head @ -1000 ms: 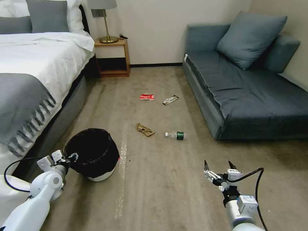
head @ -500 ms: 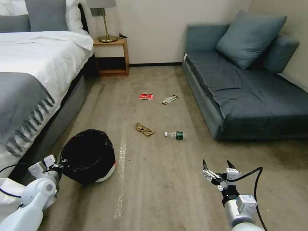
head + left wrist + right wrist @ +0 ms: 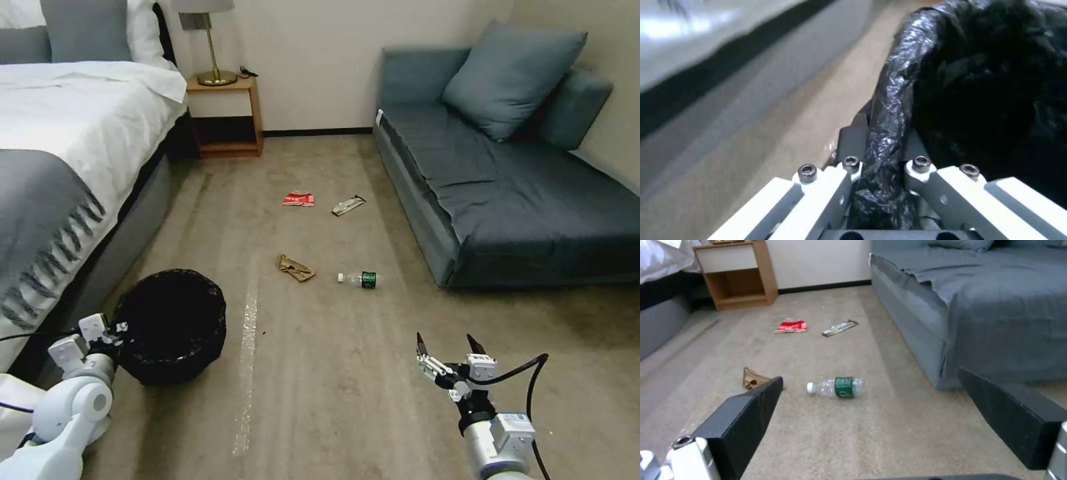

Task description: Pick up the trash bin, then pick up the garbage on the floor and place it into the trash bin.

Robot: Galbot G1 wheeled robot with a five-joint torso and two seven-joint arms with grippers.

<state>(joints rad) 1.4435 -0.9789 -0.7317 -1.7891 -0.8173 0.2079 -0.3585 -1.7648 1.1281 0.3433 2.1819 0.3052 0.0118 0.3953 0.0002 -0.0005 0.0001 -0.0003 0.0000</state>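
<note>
The trash bin (image 3: pixel 170 323), lined with a black bag, is tipped so its mouth faces me at the lower left, beside the bed. My left gripper (image 3: pixel 110 330) is shut on its left rim; the left wrist view shows the jaws of the left gripper (image 3: pixel 882 136) pinching the bag-covered rim (image 3: pixel 889 100). Farther ahead on the carpet lies the garbage: a red-and-white wrapper (image 3: pixel 298 199), a gold-and-black wrapper (image 3: pixel 348 205), crumpled brown paper (image 3: pixel 295 268) and a clear bottle (image 3: pixel 360 279) with a green label. My right gripper (image 3: pixel 447 347) hovers open, short of the bottle (image 3: pixel 838 387).
A bed (image 3: pixel 67 167) runs along the left, with a wooden nightstand (image 3: pixel 223 117) and lamp at the far wall. A blue-grey sofa (image 3: pixel 507 187) fills the right side. Open carpet lies between them.
The bin has tipped from upright toward me, and its white base no longer shows. My left gripper has risen with the rim. The camera has shifted slightly.
</note>
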